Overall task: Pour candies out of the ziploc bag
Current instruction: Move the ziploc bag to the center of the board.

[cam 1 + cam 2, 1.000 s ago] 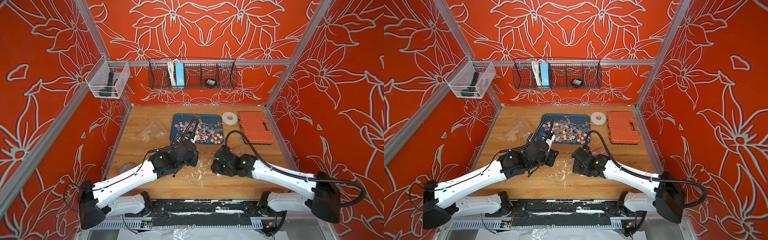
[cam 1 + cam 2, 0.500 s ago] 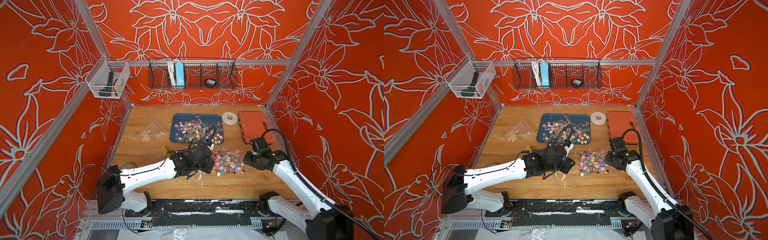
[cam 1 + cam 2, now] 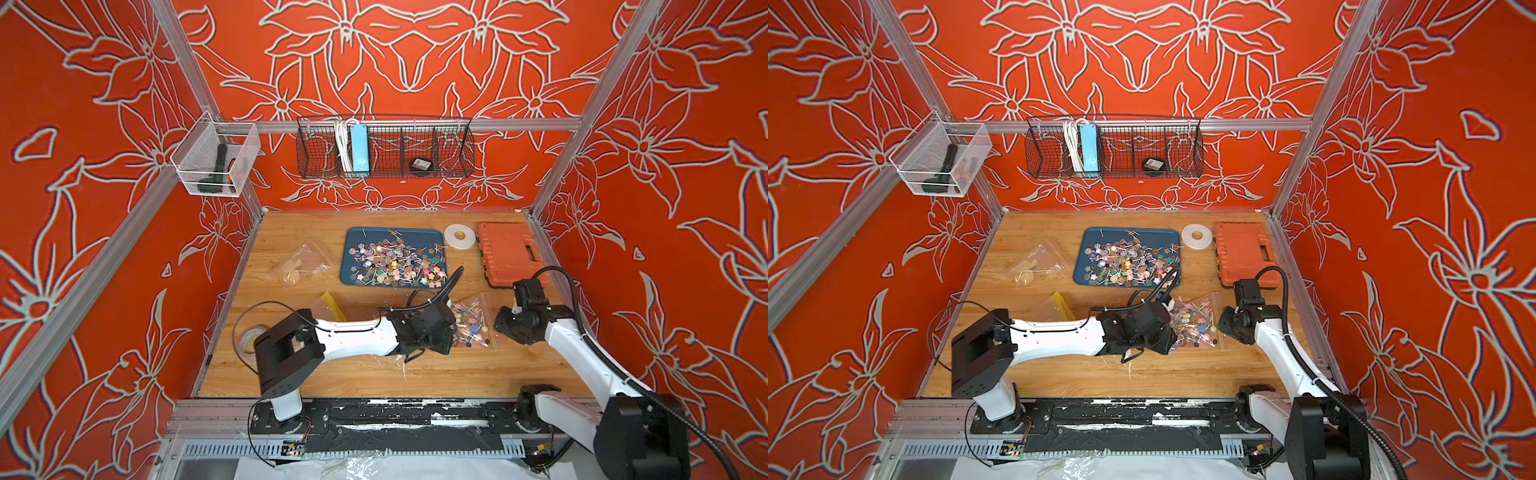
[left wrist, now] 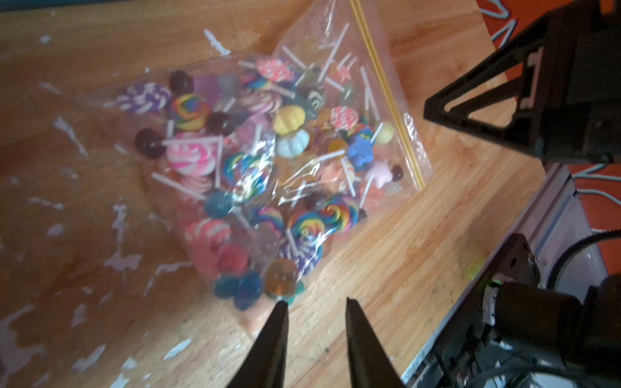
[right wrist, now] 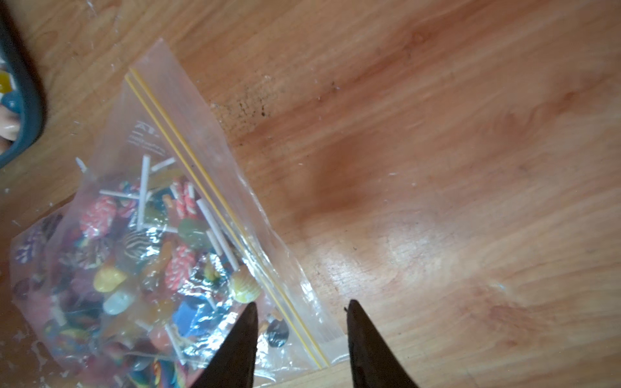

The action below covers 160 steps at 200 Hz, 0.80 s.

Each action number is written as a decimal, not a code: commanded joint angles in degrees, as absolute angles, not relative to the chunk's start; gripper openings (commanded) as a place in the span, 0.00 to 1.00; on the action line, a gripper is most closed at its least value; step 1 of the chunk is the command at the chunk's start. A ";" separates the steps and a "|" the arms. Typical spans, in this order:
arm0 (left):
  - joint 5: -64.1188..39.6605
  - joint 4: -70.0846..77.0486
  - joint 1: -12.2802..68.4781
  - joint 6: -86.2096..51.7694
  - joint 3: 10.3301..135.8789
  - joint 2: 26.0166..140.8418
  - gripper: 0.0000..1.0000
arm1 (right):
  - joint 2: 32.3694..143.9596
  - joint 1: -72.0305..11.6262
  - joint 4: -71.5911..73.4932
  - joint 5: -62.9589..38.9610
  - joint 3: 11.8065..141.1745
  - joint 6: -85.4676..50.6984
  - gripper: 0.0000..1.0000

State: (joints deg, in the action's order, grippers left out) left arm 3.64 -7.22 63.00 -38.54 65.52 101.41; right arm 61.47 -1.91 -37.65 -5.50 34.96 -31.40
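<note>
Between spread left hand [image 4: 316,304] and spread right hand [image 5: 302,307], ziploc bag [image 5: 215,158] of candies [image 5: 181,268], faint print [image 5: 144,141] illegible.

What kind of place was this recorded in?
Likely a purpose-built robot test booth: aluminium rails framing orange floral-print walls, and a wooden tabletop with the left arm and right arm mounted at its front.

My pincer [image 4: 316,305] stands parted at one corner of the ziploc bag [image 4: 339,40] — candies [image 4: 191,154] crowded inside — lying on the counter [image 4: 396,268].
</note>
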 commanded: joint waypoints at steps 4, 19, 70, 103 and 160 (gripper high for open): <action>11.10 -13.87 62.85 -41.44 69.96 105.22 0.34 | 60.40 -1.32 -36.83 -8.81 34.95 -28.53 0.44; 10.75 -13.70 62.39 -42.16 70.31 106.64 0.39 | 59.89 -1.31 -36.70 -9.39 34.79 -28.15 0.44; 5.67 -5.16 62.32 -40.24 71.17 108.83 0.40 | 61.50 -1.32 -35.71 -9.27 34.80 -28.03 0.44; 5.48 -5.34 62.38 -37.42 75.67 111.29 0.40 | 64.31 -1.26 -33.64 -11.55 34.62 -27.86 0.46; 4.31 -5.14 62.33 -33.97 83.20 118.28 0.38 | 65.82 -1.32 -32.25 -11.56 34.21 -28.04 0.46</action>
